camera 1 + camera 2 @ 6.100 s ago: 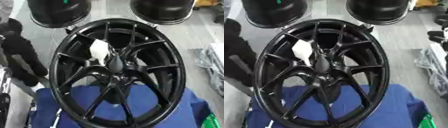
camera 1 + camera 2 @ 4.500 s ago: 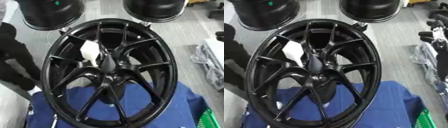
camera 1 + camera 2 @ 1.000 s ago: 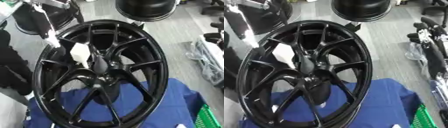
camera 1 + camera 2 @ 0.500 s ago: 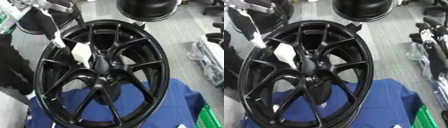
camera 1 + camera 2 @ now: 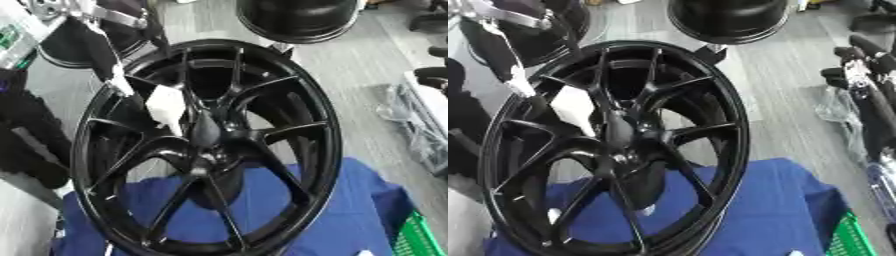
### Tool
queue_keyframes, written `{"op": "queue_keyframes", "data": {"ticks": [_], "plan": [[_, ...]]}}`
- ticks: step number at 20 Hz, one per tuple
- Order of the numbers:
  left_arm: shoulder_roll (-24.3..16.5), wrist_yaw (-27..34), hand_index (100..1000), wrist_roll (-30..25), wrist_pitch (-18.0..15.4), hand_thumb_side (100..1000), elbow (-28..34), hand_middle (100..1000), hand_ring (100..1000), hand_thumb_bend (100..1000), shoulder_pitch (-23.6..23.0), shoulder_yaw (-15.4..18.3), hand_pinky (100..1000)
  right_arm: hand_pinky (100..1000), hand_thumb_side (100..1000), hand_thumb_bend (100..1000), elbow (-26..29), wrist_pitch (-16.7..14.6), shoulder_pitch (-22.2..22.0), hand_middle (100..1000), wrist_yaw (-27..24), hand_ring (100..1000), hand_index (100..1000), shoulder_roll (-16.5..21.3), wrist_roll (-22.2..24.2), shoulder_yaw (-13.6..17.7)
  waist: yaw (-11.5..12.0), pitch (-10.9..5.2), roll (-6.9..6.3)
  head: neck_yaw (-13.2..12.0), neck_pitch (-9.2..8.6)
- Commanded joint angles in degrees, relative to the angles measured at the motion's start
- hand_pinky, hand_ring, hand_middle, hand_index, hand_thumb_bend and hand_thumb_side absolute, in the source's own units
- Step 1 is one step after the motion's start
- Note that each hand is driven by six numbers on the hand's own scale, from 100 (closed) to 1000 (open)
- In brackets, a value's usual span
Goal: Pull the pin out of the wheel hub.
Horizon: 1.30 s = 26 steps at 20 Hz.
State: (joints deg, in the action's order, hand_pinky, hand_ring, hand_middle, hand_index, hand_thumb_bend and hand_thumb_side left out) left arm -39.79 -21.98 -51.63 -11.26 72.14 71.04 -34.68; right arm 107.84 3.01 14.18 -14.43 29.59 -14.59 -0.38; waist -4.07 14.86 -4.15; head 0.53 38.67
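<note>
Filling most of both views, a glossy black spoked wheel [image 5: 210, 145] is seen standing tilted, its lower part resting on a blue cloth [image 5: 341, 220] spread beneath it. The spokes run from the rim to a raised black hub [image 5: 206, 131] at the centre. Behind the wheel, at the top of the views, two other dark round objects are seen on the grey floor: one at the upper middle [image 5: 297, 17] and one at the upper left [image 5: 83, 42], the latter partly covered by the arm.

From the upper left corner, the robot's left arm, with silver joints, is brought down over the rim, and the left hand [image 5: 112, 65] is seen at the wheel's upper left, its fingers pointing down toward the spokes. Whether the fingers are spread, curled or closed on anything cannot be told from either view.

Just below and right of that hand, a white piece [image 5: 166, 106] with a hexagonal head and a narrow stem is seen lying against the spokes, just up and left of the hub; whether this is the pin cannot be told, and no contact between it and the hand can be confirmed.

The right hand [image 5: 859, 62] is seen at the right edge of the right eye view, well apart from the wheel; its fingers cannot be made out.

A green crate corner [image 5: 418, 239] shows at the lower right.
</note>
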Motion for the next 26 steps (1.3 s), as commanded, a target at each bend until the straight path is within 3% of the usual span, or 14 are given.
{"op": "queue_keyframes", "data": {"ticks": [1,4,5,8,19,26], "plan": [[-0.99,1.14,864,-0.33,0.09,481,1.33,788,892,771,1.12,0.9,903,761,633,100,0.34,-0.17,0.73,787,-0.04,692,899,1.18,0.28,0.25,-0.11,-1.78,0.26,-0.34,-0.45],[-0.3,1.47,861,-0.33,0.27,495,1.8,791,892,767,1.56,0.63,901,761,640,100,0.36,-0.2,0.82,787,-0.12,692,899,1.16,0.31,0.24,-0.23,-1.82,0.27,-0.6,-0.55],[0.08,1.44,862,-0.33,0.3,442,1.79,793,893,767,1.75,0.52,900,761,633,100,0.36,-0.21,0.87,787,-0.17,692,899,1.15,0.32,0.23,-0.27,-1.84,0.27,-0.69,-0.58],[1.25,1.37,869,-0.33,0.6,416,0.94,802,897,747,2.2,0.34,898,761,633,100,0.37,-0.23,1.05,787,-0.33,692,899,1.09,0.37,0.22,-0.44,-1.87,0.26,-0.95,-0.64],[3.84,3.08,871,-0.33,0.39,425,-0.18,808,893,704,2.81,-0.92,882,762,632,100,0.35,-0.22,1.39,787,-0.59,692,899,1.02,0.49,0.17,-0.82,-1.84,0.21,-1.25,-0.57],[3.7,2.29,849,-0.33,-0.68,290,-0.42,797,889,648,2.29,-1.89,876,762,631,100,0.36,-0.2,1.41,786,-0.57,692,899,1.05,0.49,0.17,-0.84,-1.8,0.2,-1.51,-0.44]]}}
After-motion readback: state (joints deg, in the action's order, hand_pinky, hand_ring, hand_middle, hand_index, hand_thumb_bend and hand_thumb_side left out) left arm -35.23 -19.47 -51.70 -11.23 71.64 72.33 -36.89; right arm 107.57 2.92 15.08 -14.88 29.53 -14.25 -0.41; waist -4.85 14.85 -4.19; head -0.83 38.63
